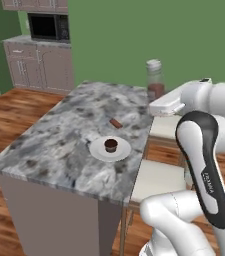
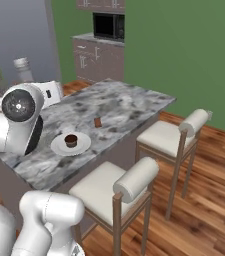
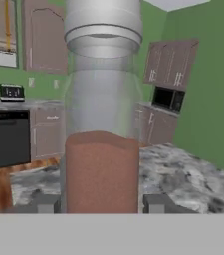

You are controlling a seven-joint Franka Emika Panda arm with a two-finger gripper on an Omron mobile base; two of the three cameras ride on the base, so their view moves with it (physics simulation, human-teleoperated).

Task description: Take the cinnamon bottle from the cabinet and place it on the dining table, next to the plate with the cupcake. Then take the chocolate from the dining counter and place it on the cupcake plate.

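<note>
My gripper (image 3: 101,204) is shut on the cinnamon bottle (image 3: 102,149), a clear glass bottle with reddish-brown powder and a grey cap, held upright. In the left base view the cinnamon bottle (image 1: 154,80) hangs over the right edge of the dining table (image 1: 59,145), above and to the right of the chocolate (image 1: 115,123). The white plate (image 1: 96,151) with the cupcake (image 1: 111,145) lies nearer the front of the marbled top. From the right, the bottle's cap (image 2: 23,67) rises behind the arm, with the plate (image 2: 58,148), cupcake (image 2: 71,140) and chocolate (image 2: 97,122) beside it.
Two cushioned stools (image 2: 121,185) (image 2: 176,132) stand along the table's right side. Pale low cabinets with a microwave (image 1: 48,26) sit at the far green wall. Brownish wall cabinets (image 3: 170,62) and a dark oven (image 3: 6,137) show behind the bottle. The floor is wood.
</note>
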